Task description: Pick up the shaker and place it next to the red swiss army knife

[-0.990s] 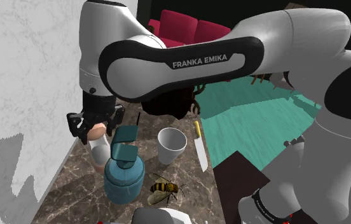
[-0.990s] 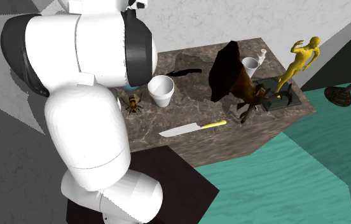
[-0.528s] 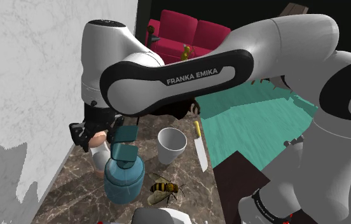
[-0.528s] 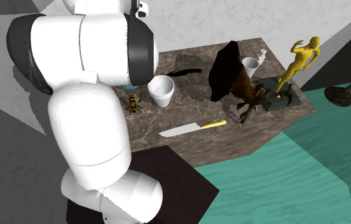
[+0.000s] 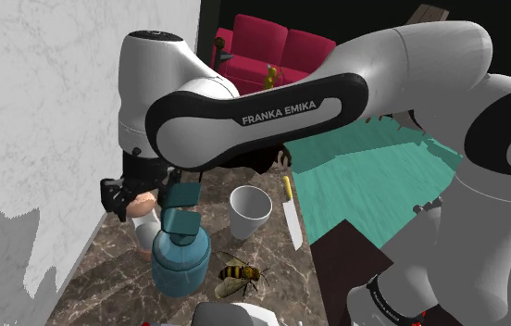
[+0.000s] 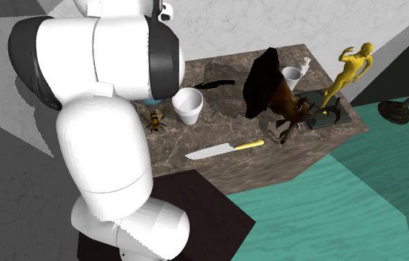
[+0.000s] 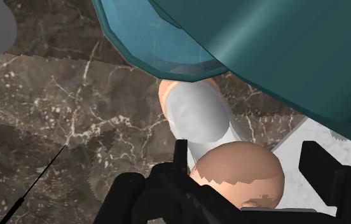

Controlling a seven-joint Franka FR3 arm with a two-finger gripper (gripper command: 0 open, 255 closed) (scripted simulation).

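The shaker (image 5: pixel 144 225) stands upright on the dark marble counter (image 5: pixel 105 278), close to the white wall. It has a white body (image 7: pixel 199 114) with a peach cap and base. My gripper (image 5: pixel 138 198) hangs over it from above, open, its fingers on either side of the peach cap (image 7: pixel 239 170). In the wrist view one finger (image 7: pixel 180 159) sits against the cap, while the other (image 7: pixel 320 167) stands a little off it. A teal jar (image 5: pixel 180 252) stands right beside the shaker.
A white cup (image 5: pixel 249 211), a bee figure (image 5: pixel 243 273) and a yellow-handled knife (image 5: pixel 291 215) lie further along the counter. A dark deer head (image 6: pixel 273 93), a white goblet (image 6: pixel 292 74) and a gold statue (image 6: pixel 347 70) crowd the far end. The wall (image 5: pixel 41 139) borders the shoulder view's left.
The arm dropped slightly and the gripper came down around the shaker's cap, then held still over the last half second. The shaker has not moved.
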